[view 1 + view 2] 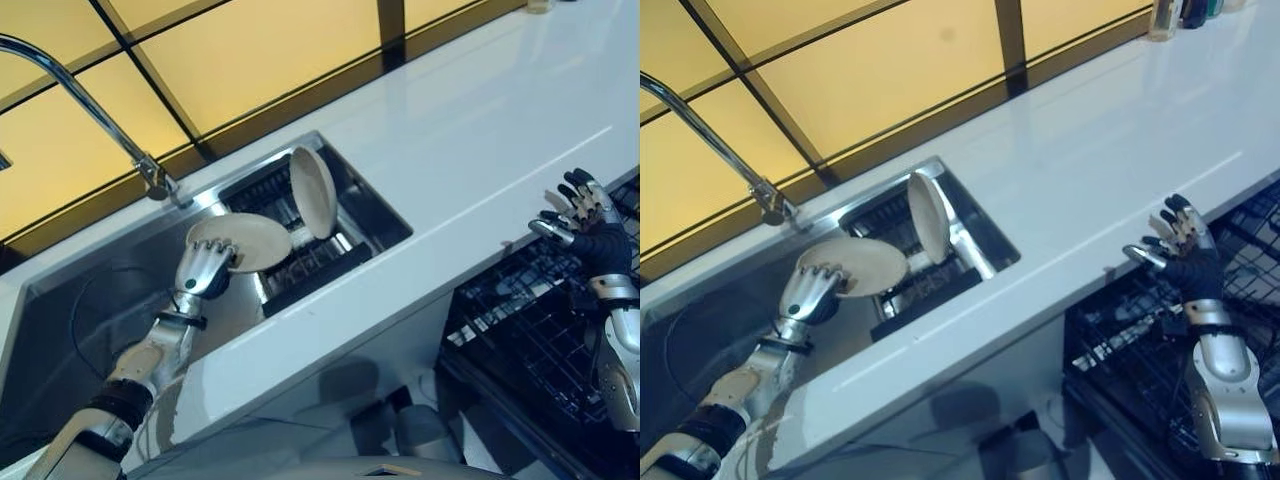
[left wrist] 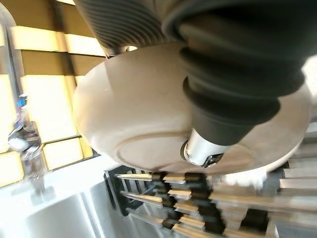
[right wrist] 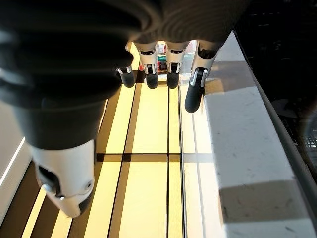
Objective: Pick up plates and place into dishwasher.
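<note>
Overhead, looking down on a white kitchen counter (image 1: 470,150) with a sunken stainless steel sink (image 1: 90,320), the robot's left hand (image 1: 205,268) reaches into the sink and grips a round cream-coloured ceramic plate (image 1: 245,240), fingers curled over its near rim. The plate is held roughly flat, lifted above a dark dish-drying rack (image 1: 300,262) that sits in the sink's right part. A second cream plate (image 1: 312,190) of the same kind stands upright on its edge in that rack, just beside the held one. A curved chrome tap (image 1: 90,110) rises from the counter behind the sink.

To the right, the robot's right hand (image 1: 1175,245) hovers empty with fingers spread and relaxed, raised at the counter's front edge above the black wire basket of an open dishwasher (image 1: 1140,350), which sits below and in front of the counter. Behind the counter run yellow wall panels (image 1: 250,50) divided by dark strips.
</note>
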Available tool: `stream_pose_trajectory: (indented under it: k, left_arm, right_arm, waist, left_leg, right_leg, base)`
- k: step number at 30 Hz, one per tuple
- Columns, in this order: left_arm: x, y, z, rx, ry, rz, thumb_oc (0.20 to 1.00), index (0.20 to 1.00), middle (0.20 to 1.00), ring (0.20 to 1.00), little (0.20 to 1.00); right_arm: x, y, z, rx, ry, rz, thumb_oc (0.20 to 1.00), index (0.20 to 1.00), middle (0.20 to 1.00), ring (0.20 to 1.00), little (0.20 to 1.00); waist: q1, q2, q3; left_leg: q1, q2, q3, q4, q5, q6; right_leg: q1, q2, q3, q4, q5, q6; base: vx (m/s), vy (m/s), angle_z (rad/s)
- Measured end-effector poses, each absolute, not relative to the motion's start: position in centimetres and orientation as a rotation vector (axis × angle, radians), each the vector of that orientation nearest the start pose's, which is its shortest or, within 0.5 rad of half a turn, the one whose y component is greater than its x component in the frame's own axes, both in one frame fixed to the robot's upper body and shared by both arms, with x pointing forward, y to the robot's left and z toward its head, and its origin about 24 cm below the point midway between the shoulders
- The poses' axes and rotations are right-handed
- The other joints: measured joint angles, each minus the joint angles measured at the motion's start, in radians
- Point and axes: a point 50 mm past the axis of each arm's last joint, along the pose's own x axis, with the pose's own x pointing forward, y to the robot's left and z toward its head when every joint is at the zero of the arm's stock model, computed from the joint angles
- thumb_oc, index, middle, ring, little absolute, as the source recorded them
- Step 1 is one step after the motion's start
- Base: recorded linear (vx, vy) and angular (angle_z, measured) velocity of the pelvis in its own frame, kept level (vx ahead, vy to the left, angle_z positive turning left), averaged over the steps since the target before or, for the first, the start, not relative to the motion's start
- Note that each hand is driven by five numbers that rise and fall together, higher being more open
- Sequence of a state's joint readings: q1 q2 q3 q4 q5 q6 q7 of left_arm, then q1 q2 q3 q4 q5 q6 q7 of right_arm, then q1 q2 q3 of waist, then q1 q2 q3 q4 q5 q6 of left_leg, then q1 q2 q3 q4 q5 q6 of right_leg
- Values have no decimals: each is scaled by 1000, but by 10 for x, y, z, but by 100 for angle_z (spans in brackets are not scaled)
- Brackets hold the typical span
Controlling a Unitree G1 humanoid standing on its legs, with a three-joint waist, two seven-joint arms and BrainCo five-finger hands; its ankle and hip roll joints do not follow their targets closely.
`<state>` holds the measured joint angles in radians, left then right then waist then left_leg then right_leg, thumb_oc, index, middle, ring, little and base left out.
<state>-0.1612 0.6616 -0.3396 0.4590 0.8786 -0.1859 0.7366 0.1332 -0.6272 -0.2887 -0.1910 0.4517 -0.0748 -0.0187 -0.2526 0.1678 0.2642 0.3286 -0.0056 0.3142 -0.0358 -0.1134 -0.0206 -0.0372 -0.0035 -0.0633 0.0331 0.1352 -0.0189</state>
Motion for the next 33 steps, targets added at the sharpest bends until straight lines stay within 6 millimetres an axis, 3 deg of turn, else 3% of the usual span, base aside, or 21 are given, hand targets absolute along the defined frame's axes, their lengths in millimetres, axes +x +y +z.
stream_pose_trajectory:
  k: [6, 7, 9, 10, 11, 13, 17, 22, 27, 33]
  left_arm:
    - [234, 247, 31, 1333, -381, 186, 200, 200, 200, 200, 200]
    - [233, 252, 34, 1306, -369, 224, 200, 200, 200, 200, 200]
    - [222, 258, 35, 1277, -348, 268, 200, 200, 200, 200, 200]
    - [216, 259, 35, 1269, -348, 264, 200, 200, 200, 200, 200]
    - [210, 262, 36, 1275, -345, 257, 200, 200, 200, 200, 200]
    - [200, 264, 29, 1258, -298, 237, 200, 200, 200, 200, 200]
    - [184, 266, 20, 1224, -231, 218, 200, 200, 200, 200, 200]
    - [184, 273, 26, 1181, -223, 249, 200, 200, 200, 200, 200]
    - [178, 281, 33, 1109, -199, 293, 200, 200, 200, 200, 200]
    - [182, 271, 36, 895, -190, 286, 200, 200, 200, 200, 200]
  right_arm:
    - [206, -305, 127, -180, -241, -210, 1000, 1000, 1000, 1000, 1000]
    - [204, -305, 124, -173, -227, -207, 1000, 1000, 1000, 1000, 1000]
    - [199, -307, 117, -174, -187, -204, 1000, 1000, 1000, 1000, 1000]
    - [193, -310, 112, -178, -160, -215, 1000, 1000, 1000, 1000, 1000]
    - [184, -312, 107, -179, -129, -232, 1000, 1000, 1000, 1000, 1000]
    - [177, -313, 102, -176, -93, -240, 1000, 1000, 1000, 1000, 1000]
    - [171, -311, 95, -172, -44, -218, 1000, 1000, 1000, 1000, 1000]
    - [169, -307, 90, -139, -26, -207, 1000, 1000, 1000, 1000, 1000]
    - [165, -302, 86, -119, -17, -182, 1000, 1000, 1000, 1000, 1000]
    - [181, -287, 102, -119, -114, -105, 1000, 1000, 1000, 1000, 1000]
  waist:
    - [39, -10, -4]
    - [51, -15, -7]
    - [61, 10, -34]
    - [72, -3, -58]
    - [81, -39, -91]
    - [95, -23, -105]
    - [102, -27, -126]
    - [108, -28, -153]
    - [136, -51, -198]
    - [162, -54, -221]
  left_leg:
    - [10, 5, -62, 8, -3, 1]
    - [8, 12, -62, 4, -10, 4]
    - [7, 50, -37, 1, -12, 4]
    - [12, 45, -47, 1, -15, 0]
    - [19, 21, -52, -1, -17, -9]
    - [45, 41, -80, 9, -3, -18]
    - [42, 55, -104, 56, -3, -18]
    - [42, 61, -111, 6, -15, -37]
    - [25, 43, -112, 7, -12, -26]
    - [8, 43, -135, 8, -8, -24]
  right_leg:
    - [16, 2, -4, -3, -3, -2]
    - [16, 4, -13, -2, -14, 16]
    - [-37, -5, -16, 248, -128, 24]
    - [-50, -37, -3, 364, -214, 52]
    - [-35, -66, 22, 347, -292, 30]
    - [23, -41, 13, 289, -274, 33]
    - [84, -37, 15, 224, -251, 29]
    - [60, -38, -10, 231, -243, 43]
    - [36, -58, -4, 252, -243, 50]
    - [33, -65, -24, 248, -239, 51]
  base:
    - [39, -61, -1]
    - [34, -54, 0]
    - [30, -46, 10]
    - [24, -39, 14]
    - [18, -34, 13]
    - [7, -28, 0]
    - [-8, -11, -2]
    - [-30, -7, 14]
    - [-47, -6, 0]
    - [-68, 1, 11]
